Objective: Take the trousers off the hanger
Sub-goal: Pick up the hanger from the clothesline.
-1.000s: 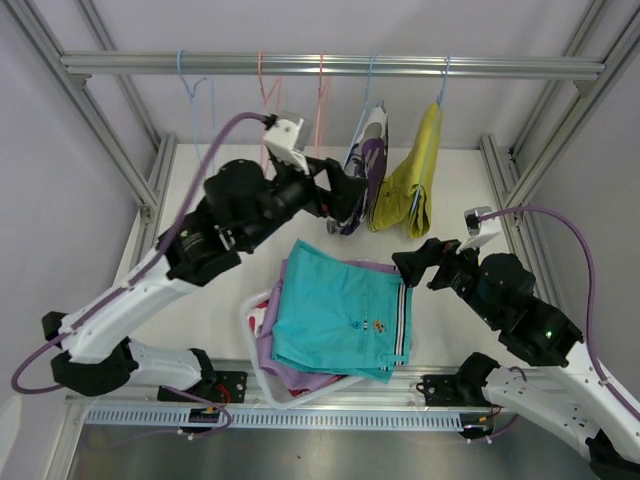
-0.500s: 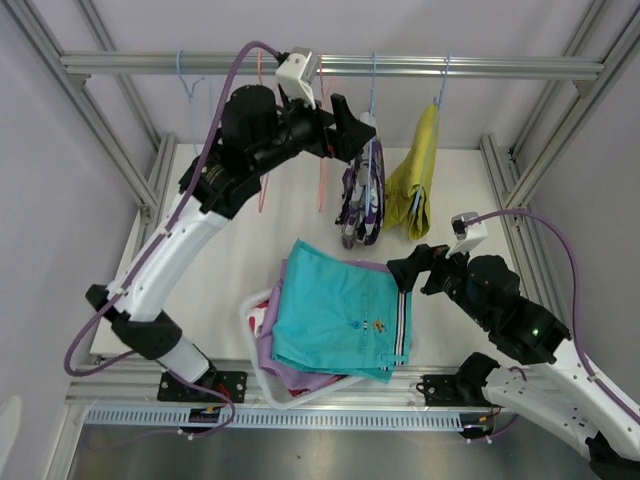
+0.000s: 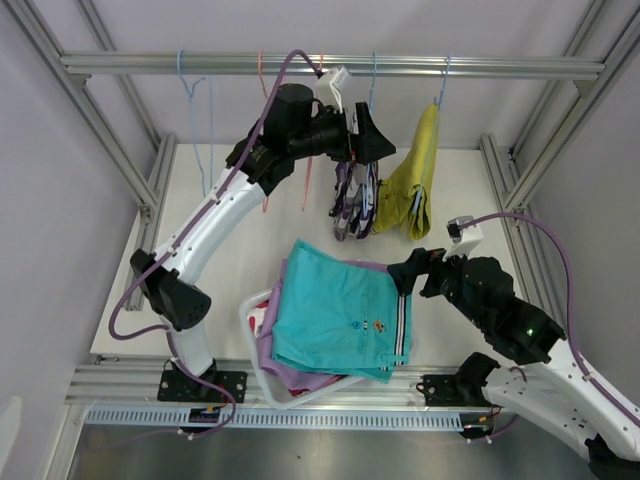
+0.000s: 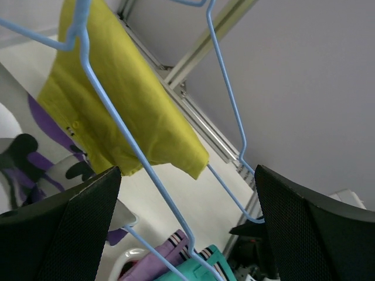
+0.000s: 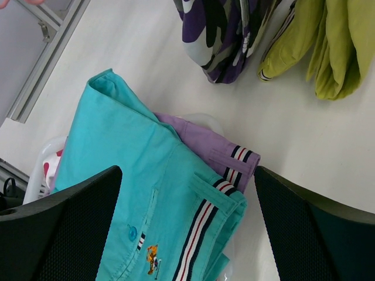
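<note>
My left gripper (image 4: 186,175) gapes wide, a pale-blue wire hanger (image 4: 135,146) crossing between its fingers, mustard-yellow cloth shorts (image 4: 129,105) beyond; my right gripper (image 5: 187,175), equally wide, hangs over teal cloth shorts (image 5: 129,193)

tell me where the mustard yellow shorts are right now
In the top view, the mustard yellow shorts hang on a blue hanger from the rail at the back right, just right of the camouflage shorts.

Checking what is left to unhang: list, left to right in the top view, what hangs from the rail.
empty blue wire hanger → two pink wire hangers → purple-black-white camouflage cloth shorts → mustard yellow cloth shorts
</note>
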### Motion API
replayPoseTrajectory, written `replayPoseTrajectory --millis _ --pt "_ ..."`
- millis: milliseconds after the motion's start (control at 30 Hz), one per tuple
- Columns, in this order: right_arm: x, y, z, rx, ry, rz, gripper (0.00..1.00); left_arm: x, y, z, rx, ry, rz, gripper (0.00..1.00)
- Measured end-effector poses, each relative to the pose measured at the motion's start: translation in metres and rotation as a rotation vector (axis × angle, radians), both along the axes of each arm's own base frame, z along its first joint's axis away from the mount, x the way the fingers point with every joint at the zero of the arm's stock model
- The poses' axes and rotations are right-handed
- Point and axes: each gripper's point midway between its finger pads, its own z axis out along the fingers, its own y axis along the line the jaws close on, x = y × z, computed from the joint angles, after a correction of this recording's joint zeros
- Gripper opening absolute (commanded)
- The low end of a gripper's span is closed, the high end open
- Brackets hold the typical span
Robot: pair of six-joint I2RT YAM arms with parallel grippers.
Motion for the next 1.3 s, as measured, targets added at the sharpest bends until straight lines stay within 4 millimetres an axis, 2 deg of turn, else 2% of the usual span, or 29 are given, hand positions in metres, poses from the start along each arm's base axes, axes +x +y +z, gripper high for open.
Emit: replayPoseTrajectory --millis 267,433,633,733,800,833,900,1033,1100,1200,1233,1300 --pt "0.001 -0.001 -0.002 -0.003 0.004 -0.004 1.00 -0.016 -0.021 -0.014 -0.105 0.106 -0.138 0.99" --pt "0.000 -0.001 -0.001 -0.002 0.004 -0.005 1.00 -0.023 -0.034 -0.008 -0.234 0.191 -0.246 0.99" --pt "-0.002 -0.005 0.002 0.010 -0.005 -0.008 1.00 -0.028 -0.039 -0.004 -0.378 0.263 -0.317 0.99" --pt "-0.003 -0.006 0.002 0.011 -0.004 -0.010 1.00 -0.031 -0.040 -0.003 -0.442 0.304 -0.337 0.96" --pt "-0.004 -0.007 0.002 0.013 -0.002 -0.011 0.99 -0.033 -0.040 0.001 -0.477 0.317 -0.350 0.86" --pt "-0.005 -0.007 0.001 0.012 0.000 -0.011 1.00 -0.034 -0.039 0.004 -0.492 0.319 -0.356 0.77" --pt "-0.006 -0.008 0.000 0.011 0.004 -0.012 0.99 -0.035 -0.038 0.011 -0.517 0.315 -0.366 0.69" --pt "-0.008 -0.010 0.000 0.011 0.005 -0.012 0.99 -0.035 -0.038 0.010 -0.530 0.344 -0.362 0.45" --pt "-0.008 -0.010 0.001 0.012 0.003 -0.012 0.99 -0.035 -0.038 0.010 -0.532 0.350 -0.361 0.40" --pt "-0.008 -0.011 0.001 0.013 0.003 -0.012 0.99 -0.035 -0.037 0.012 -0.535 0.343 -0.364 0.28" --pt "-0.008 -0.011 0.001 0.014 0.002 -0.012 0.99 -0.036 -0.037 0.012 -0.535 0.349 -0.364 0.21" --pt "-0.009 -0.011 0.002 0.016 0.001 -0.012 0.99 -0.036 -0.038 0.009 -0.534 0.392 -0.356 0.15"
